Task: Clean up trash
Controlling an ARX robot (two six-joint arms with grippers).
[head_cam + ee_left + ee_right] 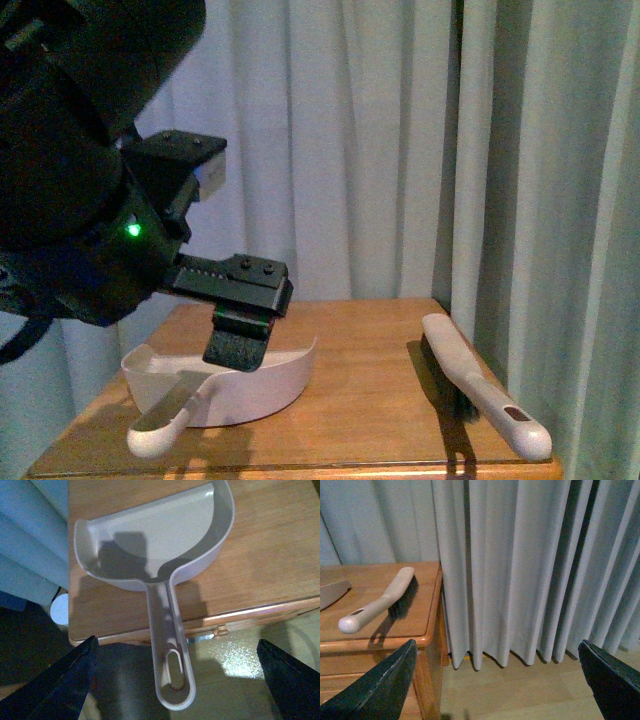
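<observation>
Front view: a pale pleated curtain fills the background. It hangs behind the wooden tabletop and down past its right side to the wood-look floor.

Left arm is the big black mass at upper left, reaching down over the left half of the tabletop.

Dustpan: whitish plastic, sitting on the left half of the tabletop. Its mouth faces the curtain and its handle points back toward the robot. Left wrist view shows the handle sticking out past the near edge. Inside the pan I see bare plastic and a shadow.

Brush: cream handle, dark bristles. It lies flat on the right half near the right edge, grip end toward the near edge, well apart from the dustpan.

Left end effector: released, with its fingers spread wide and gripping nothing. It hangs above where the handle meets the pan, and the handle shows between the fingers from above.

Right end effector: also released, fingers wide with nothing between them. It sits off the right side of the tabletop, facing the curtain and floor, and the brush shows at the edge of its view.

Green light is lit on the left arm.

Trash: I cannot tell where it is from these three views.
</observation>
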